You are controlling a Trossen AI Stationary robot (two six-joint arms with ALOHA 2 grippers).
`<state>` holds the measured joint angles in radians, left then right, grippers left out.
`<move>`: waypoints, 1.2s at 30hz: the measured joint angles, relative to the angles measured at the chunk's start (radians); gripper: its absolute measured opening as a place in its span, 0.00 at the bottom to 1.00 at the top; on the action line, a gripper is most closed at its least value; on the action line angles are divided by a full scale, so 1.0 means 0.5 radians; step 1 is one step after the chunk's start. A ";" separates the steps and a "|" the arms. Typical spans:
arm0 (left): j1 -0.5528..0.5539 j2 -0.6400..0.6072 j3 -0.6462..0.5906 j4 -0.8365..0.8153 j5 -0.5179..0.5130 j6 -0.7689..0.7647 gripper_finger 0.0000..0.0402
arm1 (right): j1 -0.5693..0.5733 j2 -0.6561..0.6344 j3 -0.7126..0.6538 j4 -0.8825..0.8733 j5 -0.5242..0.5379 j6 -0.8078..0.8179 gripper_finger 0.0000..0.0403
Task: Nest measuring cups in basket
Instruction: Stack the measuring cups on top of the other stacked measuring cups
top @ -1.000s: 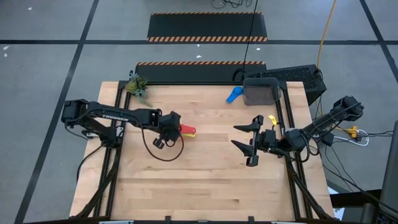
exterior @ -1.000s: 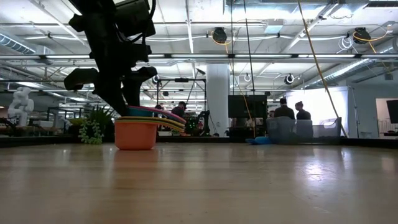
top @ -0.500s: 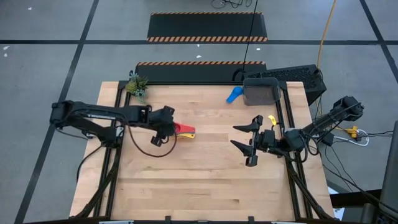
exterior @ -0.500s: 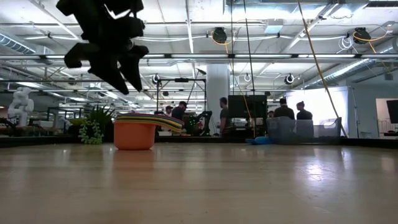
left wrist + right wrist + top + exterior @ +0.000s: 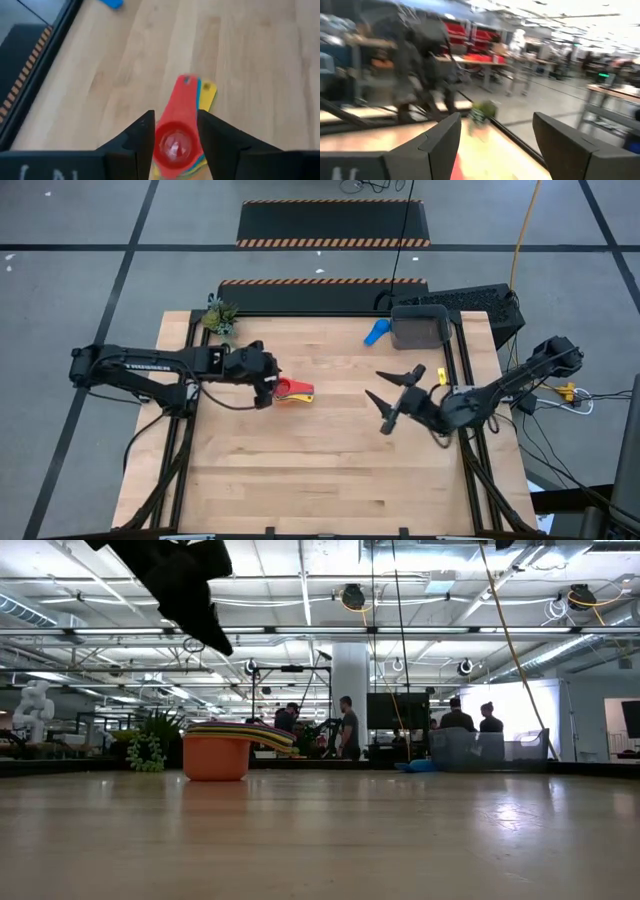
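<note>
Overhead: wooden table (image 5: 320,470) at frame centre. L gripper (image 5: 268,386) sits left of centre, raised above a nested stack of measuring cups (image 5: 291,390), red one on top; its fingers (image 5: 141,137) are parted either side of the stack, not touching it. R gripper (image 5: 390,402), right of centre, is spread wide and holds nothing. Dark grey basket (image 5: 419,328) is at the table's upper right, w/ a lone blue cup (image 5: 376,332) just left of it. Small plant (image 5: 220,317) at upper left corner.

L gripper (image 5: 268,385) open, raised; R gripper (image 5: 392,396) open, aloft.
</note>
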<state>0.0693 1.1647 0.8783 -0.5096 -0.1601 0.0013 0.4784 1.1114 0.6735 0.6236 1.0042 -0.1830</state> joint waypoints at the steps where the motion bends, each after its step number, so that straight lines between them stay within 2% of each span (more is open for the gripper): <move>1: -0.011 0.013 0.000 0.048 -0.008 -0.024 0.36 | -0.017 0.037 0.001 -0.002 0.032 -0.004 0.60; 5: -0.044 0.034 -0.001 0.141 -0.070 -0.020 0.32 | -0.142 0.242 0.098 -0.138 0.041 0.037 0.60; 11: -0.025 0.030 0.001 0.199 -0.240 -0.044 0.29 | -0.370 0.558 0.431 -0.838 0.008 0.296 0.60; 13: -0.006 0.028 0.001 0.195 -0.246 -0.045 0.29 | -0.464 0.656 0.509 -0.983 -0.182 0.390 0.60; 17: -0.001 0.030 0.001 0.117 -0.233 -0.063 0.29 | -0.676 0.838 0.614 -1.006 -0.647 0.474 0.60; 19: -0.014 0.025 0.001 0.042 -0.161 -0.089 0.29 | -0.789 0.925 0.687 -1.044 -0.852 0.533 0.58; 21: -0.037 0.022 0.001 -0.044 0.006 -0.106 0.29 | -0.891 1.020 0.791 -1.154 -1.022 0.605 0.57; 23: -0.083 0.022 -0.018 -0.075 0.210 -0.106 0.29 | -0.978 1.120 0.929 -1.334 -1.122 0.663 0.56; 25: -0.155 0.037 -0.085 -0.005 0.328 -0.105 0.29 | -1.046 1.212 1.073 -1.550 -1.177 0.696 0.55; 30: -0.330 0.066 -0.343 0.422 0.364 -0.088 0.29 | -1.135 1.409 1.325 -1.842 -1.265 0.616 0.55; 34: -0.427 0.106 -0.520 0.729 0.389 -0.080 0.29 | -1.178 1.476 1.339 -1.728 -1.498 0.448 0.55; 36: -0.467 0.133 -0.581 0.882 0.435 -0.102 0.29 | -1.181 1.508 1.341 -1.677 -1.550 0.397 0.55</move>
<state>-0.1642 1.2313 0.5880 -0.0687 0.0572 -0.0497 -0.1122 1.8652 1.3437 -0.2148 0.2292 0.0153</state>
